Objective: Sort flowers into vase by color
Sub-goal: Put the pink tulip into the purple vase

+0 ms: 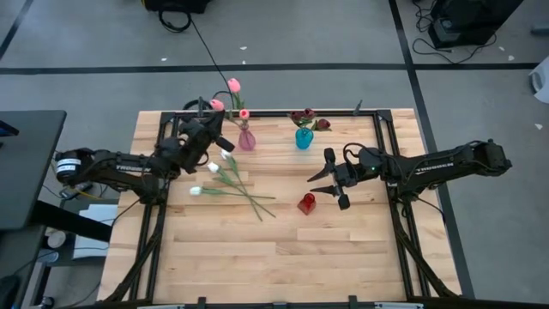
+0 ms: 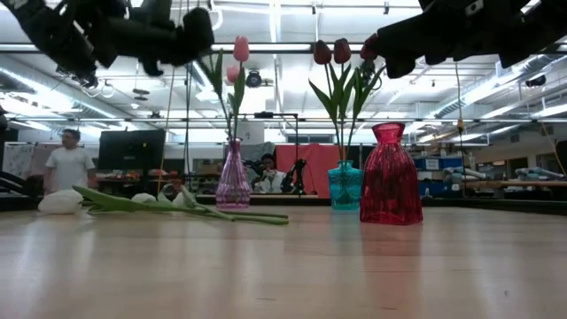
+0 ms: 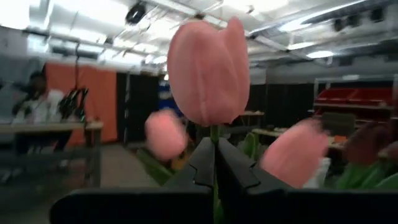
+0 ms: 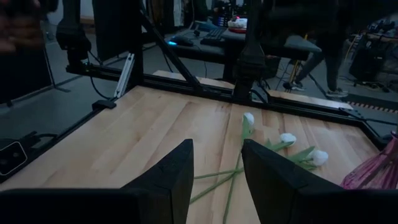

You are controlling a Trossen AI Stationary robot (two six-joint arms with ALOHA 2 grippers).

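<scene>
We cannot see much of the stem pinched in the left gripper (image 3: 214, 163): its clenched fingers hide all but a sliver below the pink tulip (image 3: 208, 70), whose head points up and away from the wrist camera. From above, that gripper (image 1: 214, 129) sits beside the pink vase (image 1: 246, 137), which holds more pink heads. Three white tulips (image 1: 225, 178) lie flat on the worktop (image 1: 257, 257), stems crossing, heads toward the left arm. Dark red tulips (image 2: 332, 51) stand upright in the teal vase (image 2: 345, 186). The red vase (image 2: 390, 175) stands just beside the right gripper (image 1: 333, 184), whose fingers are spread apart, grasping nothing.
</scene>
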